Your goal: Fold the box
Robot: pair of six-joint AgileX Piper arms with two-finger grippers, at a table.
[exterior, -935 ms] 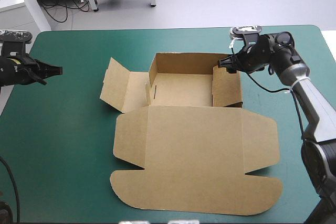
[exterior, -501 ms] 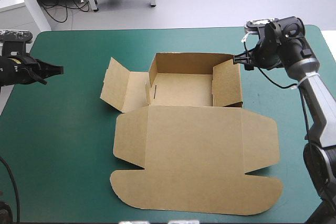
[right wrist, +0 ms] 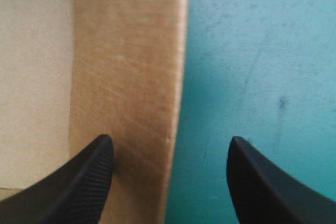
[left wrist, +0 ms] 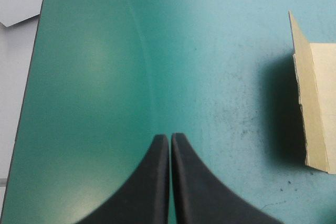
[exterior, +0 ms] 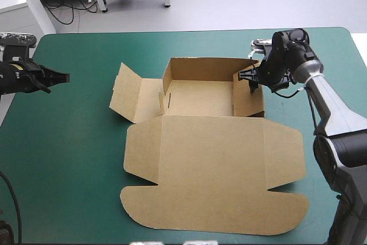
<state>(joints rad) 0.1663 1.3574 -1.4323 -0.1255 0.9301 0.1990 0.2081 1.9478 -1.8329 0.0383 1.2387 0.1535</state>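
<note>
- Your box [exterior: 212, 142] is in the middle of the table [exterior: 69, 159]. The tray part is toward the far edge, and the lid [exterior: 218, 187] lies flat toward the near edge.
- Tray state: the far wall [exterior: 206, 68] is up and the right wall [exterior: 248, 98] is up. The left side panel [exterior: 129, 93] is folded out on the table with its outer flap tilted up.
- The right gripper [exterior: 250, 77] is around the middle of the right wall, short of the tray's far right corner.
- In the right wrist view the right gripper [right wrist: 170, 139] is spread wide, its black fingers [right wrist: 89, 182] well apart and straddling the right wall [right wrist: 126, 77].
- One finger is on the tray side of that wall. The other is over the bare teal-green cover [right wrist: 262, 51] outside the box.
- You can't tell from these views whether either finger touches the board. It isn't pinched.
- The left gripper [exterior: 60, 76] hangs near the table's left edge, pointing toward the box and well apart from it.
- In the left wrist view the left gripper [left wrist: 169, 136] is pressed together, fingers meeting in one pointed arch over bare cover.
- The edge of the tilted flap [left wrist: 312, 103] shows ahead of the left gripper and off to one side, clear of the fingers.
</note>
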